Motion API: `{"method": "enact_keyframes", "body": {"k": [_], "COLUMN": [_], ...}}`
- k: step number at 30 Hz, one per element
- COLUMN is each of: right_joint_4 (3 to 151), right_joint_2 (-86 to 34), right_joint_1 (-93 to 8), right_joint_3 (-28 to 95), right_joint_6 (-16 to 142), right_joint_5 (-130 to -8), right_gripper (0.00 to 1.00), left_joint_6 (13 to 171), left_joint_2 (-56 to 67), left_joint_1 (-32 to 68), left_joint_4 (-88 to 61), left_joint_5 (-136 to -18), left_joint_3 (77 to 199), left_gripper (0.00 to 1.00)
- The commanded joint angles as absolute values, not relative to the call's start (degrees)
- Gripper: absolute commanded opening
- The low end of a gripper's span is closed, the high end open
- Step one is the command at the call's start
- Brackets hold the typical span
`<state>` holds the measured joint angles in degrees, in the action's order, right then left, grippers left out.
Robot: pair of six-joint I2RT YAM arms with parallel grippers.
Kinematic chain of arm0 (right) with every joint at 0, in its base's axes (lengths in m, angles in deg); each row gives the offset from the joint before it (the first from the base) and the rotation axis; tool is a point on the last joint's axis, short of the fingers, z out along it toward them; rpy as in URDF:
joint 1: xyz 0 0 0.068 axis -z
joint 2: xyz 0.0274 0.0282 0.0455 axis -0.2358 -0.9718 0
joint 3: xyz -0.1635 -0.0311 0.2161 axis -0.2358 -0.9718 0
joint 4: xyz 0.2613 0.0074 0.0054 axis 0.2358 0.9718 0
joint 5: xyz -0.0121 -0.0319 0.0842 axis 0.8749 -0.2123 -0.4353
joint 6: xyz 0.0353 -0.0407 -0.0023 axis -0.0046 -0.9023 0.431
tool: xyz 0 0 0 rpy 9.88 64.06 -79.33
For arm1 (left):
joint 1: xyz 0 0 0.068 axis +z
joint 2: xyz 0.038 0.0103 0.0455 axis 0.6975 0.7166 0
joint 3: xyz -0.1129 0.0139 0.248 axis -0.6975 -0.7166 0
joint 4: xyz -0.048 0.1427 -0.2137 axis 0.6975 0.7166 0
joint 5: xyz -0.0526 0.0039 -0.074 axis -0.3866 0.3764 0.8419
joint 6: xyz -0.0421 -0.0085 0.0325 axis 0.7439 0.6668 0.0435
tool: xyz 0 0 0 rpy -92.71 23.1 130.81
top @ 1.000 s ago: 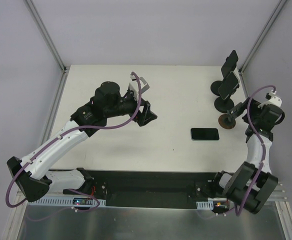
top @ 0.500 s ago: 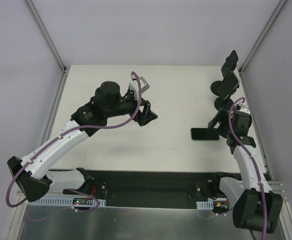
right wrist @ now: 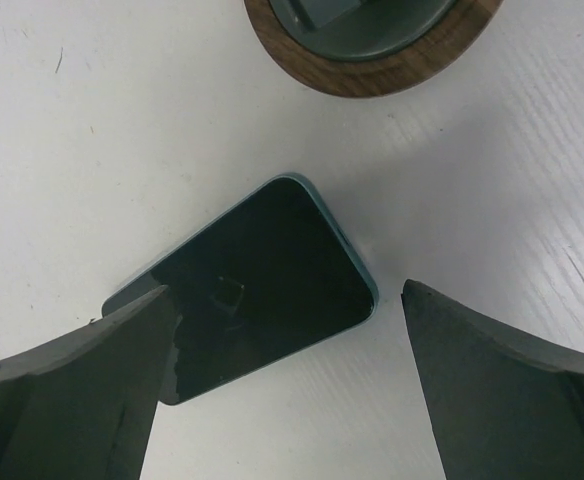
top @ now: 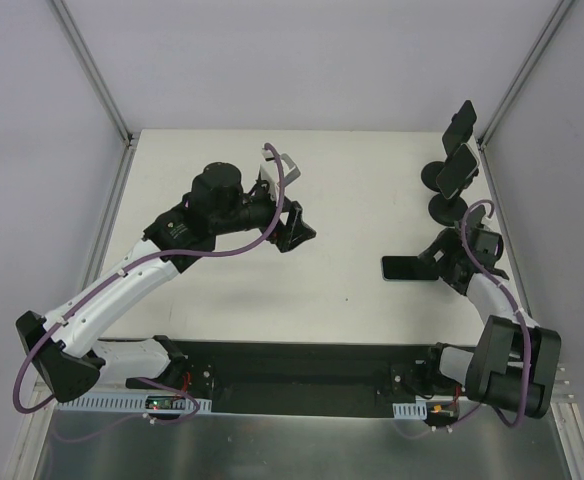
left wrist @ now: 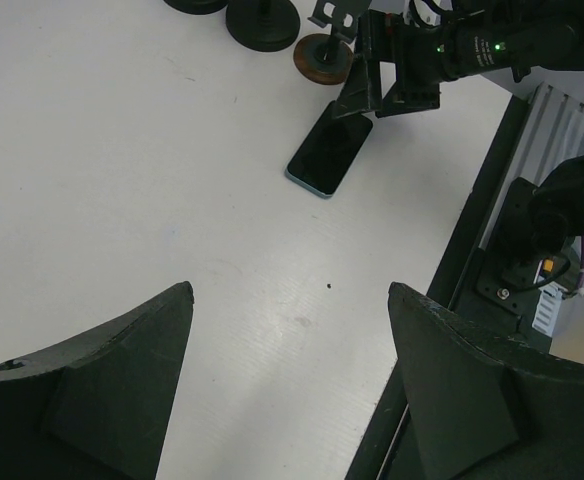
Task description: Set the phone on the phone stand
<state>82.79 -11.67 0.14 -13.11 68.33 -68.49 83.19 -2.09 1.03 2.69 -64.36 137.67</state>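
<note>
One slim black-glass phone (right wrist: 262,280) with a teal rim lies flat on the white table (top: 352,200), its end flanked by the parted fingers of our right end effector (right wrist: 284,290), while our left end effector (left wrist: 290,290) hangs likewise spread, well apart.

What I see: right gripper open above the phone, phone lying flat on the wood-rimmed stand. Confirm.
No: the phone lies flat on the table beside the wood-rimmed stand, not on it. The right gripper is open above it. Right wrist view shows this.
</note>
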Motion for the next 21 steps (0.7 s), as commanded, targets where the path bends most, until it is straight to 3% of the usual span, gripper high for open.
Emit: {"method": "enact_keyframes", "body": {"k": [1, 12, 21], "right_joint_4": [77.17, 79.0, 81.82], "right_joint_2": [-14.73, -14.57, -1.91], "right_joint_1": [0.51, -7.56, -28.39], "right_joint_3": [-13.17, -13.69, -17.48], "right_joint_6": [67.9, 70.71, 75.22], "right_joint_5": [-71.59, -74.93, -77.3], "right_gripper": [0.97, 0.97, 0.97], "left_joint_6": [84.24, 84.24, 84.33], "left_joint_2": [-1.89, -1.37, -1.02], "left_joint_1": [0.55, 0.55, 0.55], "left_joint_4": [0.8, 0.8, 0.71], "left_joint_5": [-62.61, -62.78, -62.34], "left_joint_3": [137.99, 137.9, 137.99], "left_gripper": [0.77, 0.77, 0.77]}}
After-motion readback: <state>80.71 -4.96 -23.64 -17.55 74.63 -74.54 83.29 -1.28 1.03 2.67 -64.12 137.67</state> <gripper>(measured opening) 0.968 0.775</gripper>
